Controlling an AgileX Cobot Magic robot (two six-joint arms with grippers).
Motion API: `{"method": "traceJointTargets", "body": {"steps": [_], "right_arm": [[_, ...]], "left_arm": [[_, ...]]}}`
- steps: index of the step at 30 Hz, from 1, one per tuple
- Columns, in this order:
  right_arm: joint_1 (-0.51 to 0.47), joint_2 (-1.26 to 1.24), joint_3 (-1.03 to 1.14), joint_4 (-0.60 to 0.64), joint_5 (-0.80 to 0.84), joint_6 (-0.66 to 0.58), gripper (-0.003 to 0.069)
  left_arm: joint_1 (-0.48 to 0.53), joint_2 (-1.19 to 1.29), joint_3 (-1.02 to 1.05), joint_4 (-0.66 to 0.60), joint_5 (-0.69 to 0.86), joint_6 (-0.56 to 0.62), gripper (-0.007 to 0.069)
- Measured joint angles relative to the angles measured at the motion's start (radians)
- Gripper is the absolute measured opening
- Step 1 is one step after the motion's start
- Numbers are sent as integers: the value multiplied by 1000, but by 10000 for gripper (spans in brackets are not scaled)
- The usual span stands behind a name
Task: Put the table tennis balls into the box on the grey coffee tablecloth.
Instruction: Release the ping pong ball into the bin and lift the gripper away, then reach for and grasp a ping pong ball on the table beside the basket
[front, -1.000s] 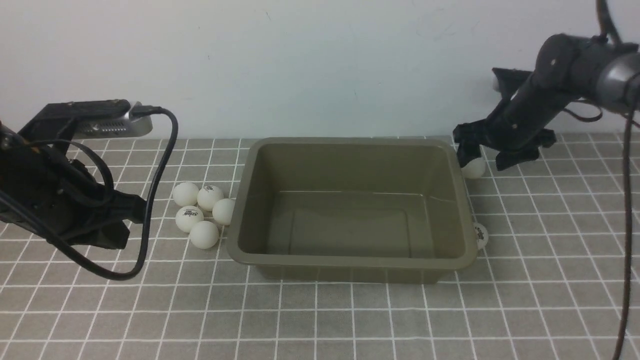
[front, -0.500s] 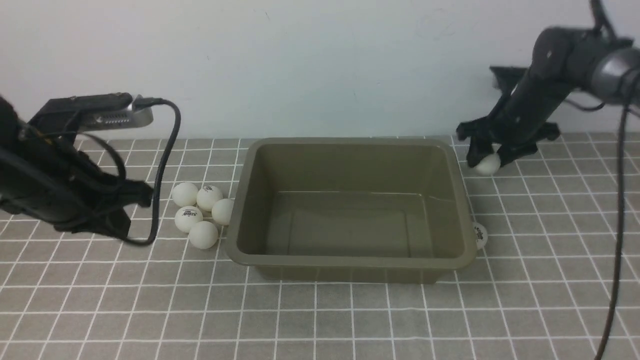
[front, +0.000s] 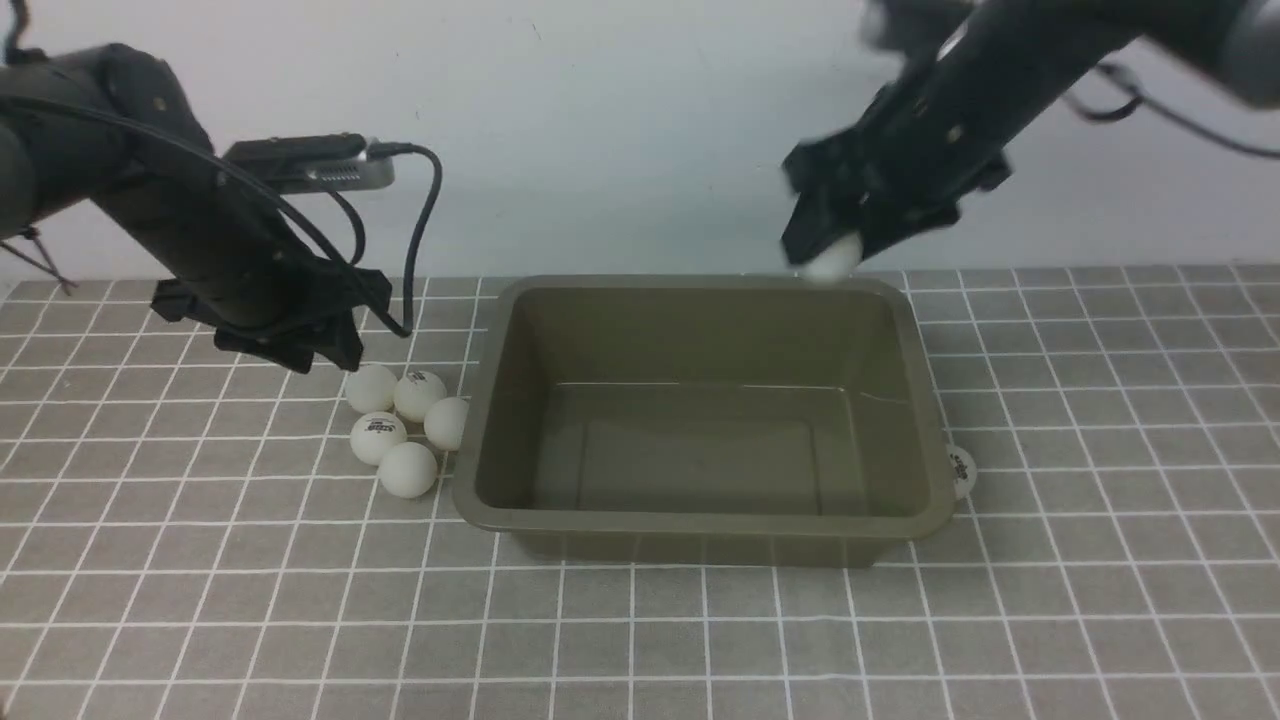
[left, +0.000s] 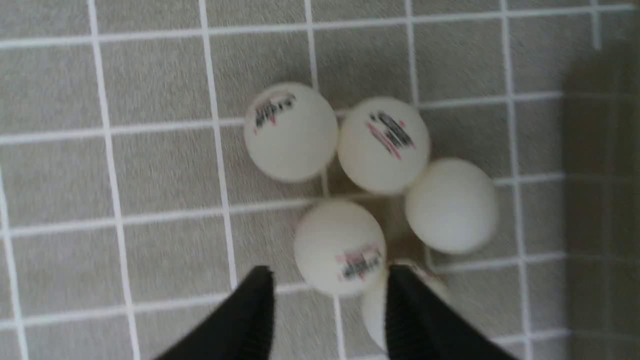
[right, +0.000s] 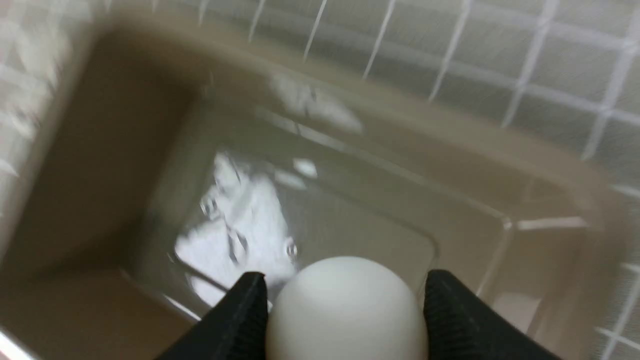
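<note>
The olive-grey box (front: 700, 522) stands on the grey coffee tablecloth (front: 640, 640), and no balls show inside it. Several table tennis balls (front: 408, 469) lie clustered on the cloth against its left side. One more ball (front: 960, 470) touches its right wall. My right gripper (front: 825, 248) is shut on a ball (front: 835, 262) above the box's back rim; the right wrist view shows this ball (right: 346, 310) between the fingers, over the box's inside (right: 450, 135). My left gripper (front: 300, 345) is open and empty just above the cluster (left: 384, 145), and one finger (left: 415, 315) partly hides a ball.
A white wall (front: 600, 130) rises right behind the cloth. A black cable (front: 425, 230) loops from the left wrist camera. Bare cloth lies in front of the box and to its right (front: 1100, 450).
My right gripper has lifted a ball off the cloth right of the box and carried it up and left, over the box's back rim. My left arm has come down and moved right, to the cluster.
</note>
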Motion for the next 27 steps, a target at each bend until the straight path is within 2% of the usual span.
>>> {"method": "traceJointTargets", "body": {"steps": [2,5,10,15,27], "right_arm": [[14,14,2,-44,0,6,386],[15,15,2,-93,0,47,514],[15,15,2,-96,0,53,623],[15,15,2,-94,0,49,634],[15,15,2,-94,0,42,581]], "left_arm": [[0,60,-40,15,-1,1,446],[0,122,-74,18,-8,1,539],[0,167,-88,28,-51,1,573],[0,173,-88,31,-93,1,573],[-1,173,-89,27,-171,1,573]]}}
